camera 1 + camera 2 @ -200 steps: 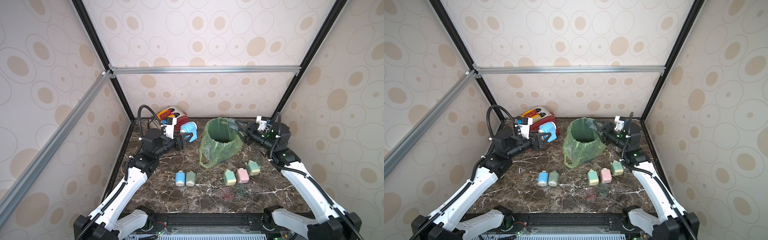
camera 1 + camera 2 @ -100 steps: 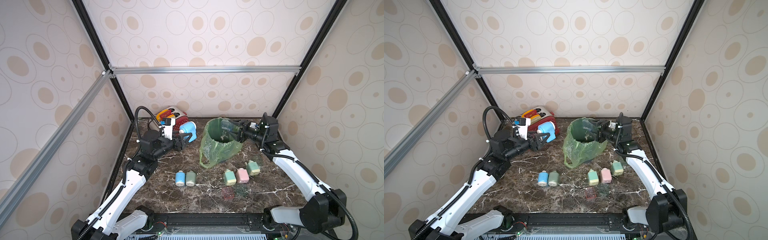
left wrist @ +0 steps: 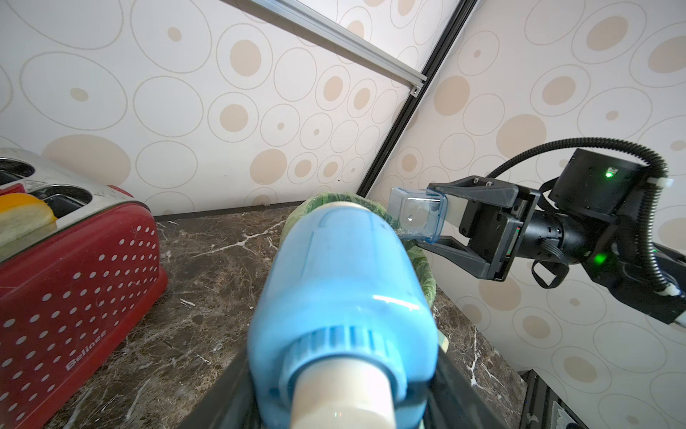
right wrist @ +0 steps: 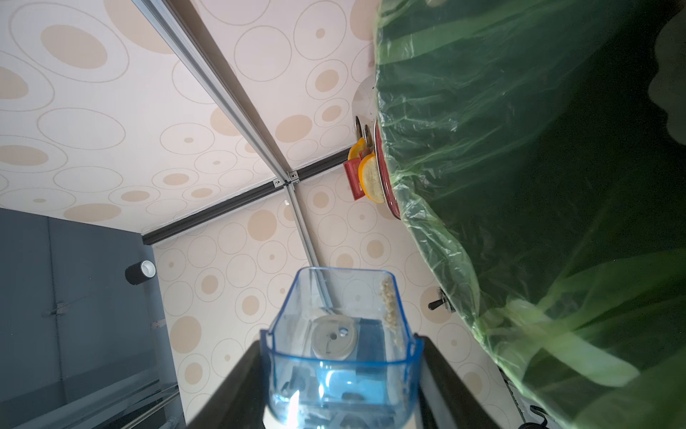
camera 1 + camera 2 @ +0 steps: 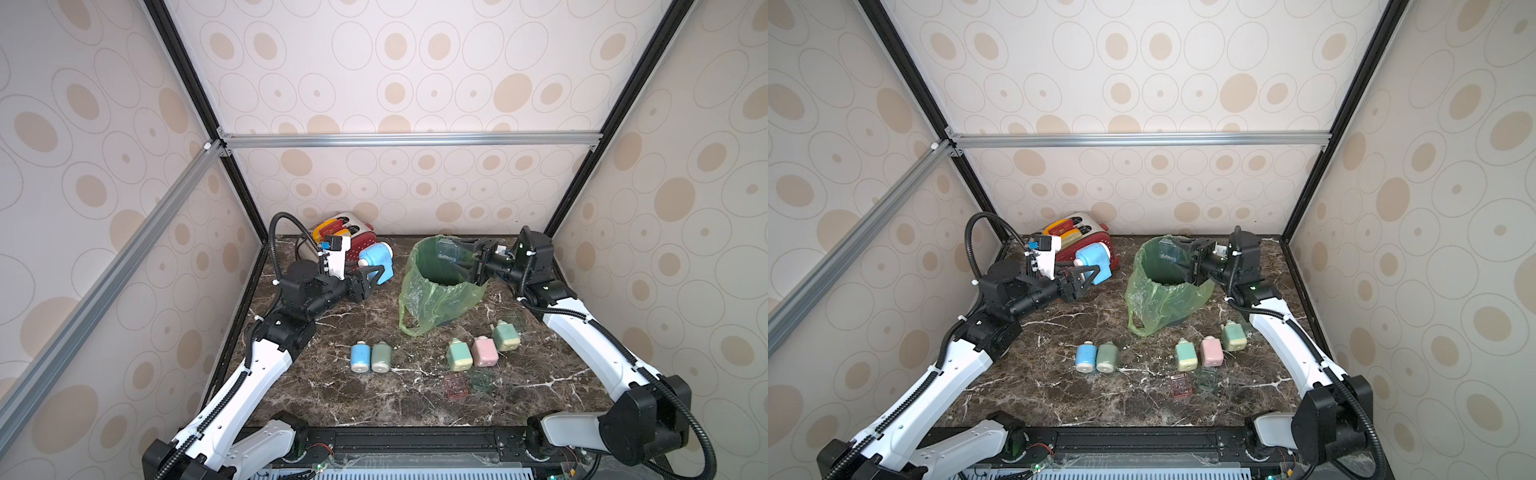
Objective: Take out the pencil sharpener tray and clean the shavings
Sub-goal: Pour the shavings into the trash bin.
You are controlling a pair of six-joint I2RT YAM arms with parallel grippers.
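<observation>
The dark marble surface [image 5: 332, 399] bears a green bag-lined bin [image 5: 436, 299]. Near it, the left gripper [image 5: 377, 277] clamps its jaws on the light-blue plastic pencil sharpener [image 5: 380, 259]; the right gripper [image 5: 462, 259] pinches the clear blue tray [image 5: 448, 250] in its jaws above the bin's mouth.

A red toaster [image 5: 367, 242] with white dots on its side and a silver top stood at the back of the dark marble table [image 5: 374, 399], which spread out in front of it. A yellow-crusted toast slice [image 3: 20, 217] sat in one of its slots. Just behind the toaster rose a black corner post [image 5: 243, 195]. Above it ran an aluminium rail [image 5: 407, 139], against wallpaper [image 5: 415, 83] with beige ovals.
</observation>
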